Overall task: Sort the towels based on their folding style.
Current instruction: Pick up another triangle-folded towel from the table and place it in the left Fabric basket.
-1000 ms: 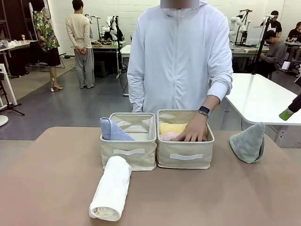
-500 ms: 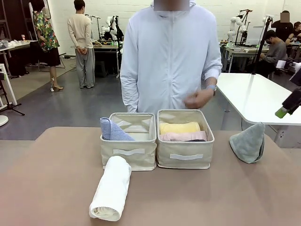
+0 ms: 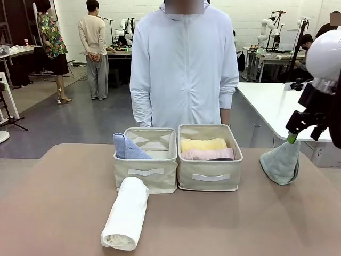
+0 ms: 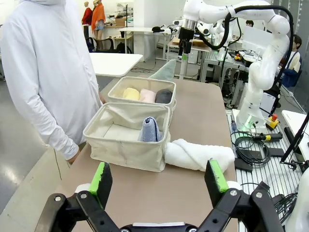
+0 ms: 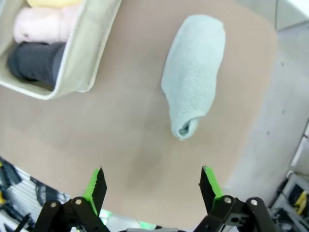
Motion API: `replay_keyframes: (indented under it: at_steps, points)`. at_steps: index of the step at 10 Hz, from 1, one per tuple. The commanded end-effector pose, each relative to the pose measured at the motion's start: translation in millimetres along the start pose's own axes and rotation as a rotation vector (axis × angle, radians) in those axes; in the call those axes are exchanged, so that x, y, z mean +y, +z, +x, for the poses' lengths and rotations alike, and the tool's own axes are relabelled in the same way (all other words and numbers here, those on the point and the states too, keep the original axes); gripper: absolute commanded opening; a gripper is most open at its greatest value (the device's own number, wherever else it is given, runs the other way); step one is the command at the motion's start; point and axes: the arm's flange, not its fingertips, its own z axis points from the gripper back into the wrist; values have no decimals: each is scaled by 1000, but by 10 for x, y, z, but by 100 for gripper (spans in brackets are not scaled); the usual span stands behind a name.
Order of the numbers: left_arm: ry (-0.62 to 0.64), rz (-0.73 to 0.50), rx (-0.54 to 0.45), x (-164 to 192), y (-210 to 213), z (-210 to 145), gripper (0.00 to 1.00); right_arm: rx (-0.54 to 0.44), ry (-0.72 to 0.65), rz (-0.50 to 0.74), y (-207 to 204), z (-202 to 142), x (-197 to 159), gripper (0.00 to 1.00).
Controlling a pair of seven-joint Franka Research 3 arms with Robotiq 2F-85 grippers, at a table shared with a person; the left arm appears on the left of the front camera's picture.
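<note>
The green-padded fingers (image 5: 96,186) of the right gripper (image 5: 152,186) stand spread wide and empty above the grey-green terry towel folded into a cone (image 5: 193,72). The cone sits on the bare brown table (image 5: 130,135), just beside the right-hand beige fabric basket (image 5: 90,53). In the right wrist view the cone lies straight ahead of the fingers, a little toward one pad, with its narrow end nearest them. Its long axis runs away from the gripper, roughly across the line on which the fingers would close, so a drop and a squeeze across its width looks the likely next move. This arm is plainly the nearer one to it. The left gripper (image 4: 158,176), fingers likewise apart and holding nothing, hovers at the table's left end. It is closer to the white terry towel rolled into a cylinder (image 4: 200,154), which lies on the table with one end up against the left-hand beige fabric basket (image 4: 125,145). That basket holds a light blue folded towel. The other holds a yellow rolled towel (image 4: 130,93), a pink rolled towel (image 4: 147,95) and a dark grey rolled towel (image 4: 164,96) side by side. A person in a pale zipped jacket (image 3: 184,69) stands at the far side, arms down.
</note>
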Motion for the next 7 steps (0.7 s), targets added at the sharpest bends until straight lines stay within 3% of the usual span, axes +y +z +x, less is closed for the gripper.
replay_keyframes:
  at_steps: [1, 2, 3, 7]
  points:
    - [-12, 5, -6, 6, 16, 15, 100, 6, -20, 25, -89, 134, 36, 100]
    - [-12, 5, -6, 6, 16, 15, 100, -22, 65, 36, -83, 123, 78, 100]
    - [-12, 5, -6, 6, 16, 15, 100, 15, -12, 8, -90, 46, 32, 100]
    - [-12, 5, -6, 6, 16, 15, 100, 15, -12, 8, -90, 46, 32, 100]
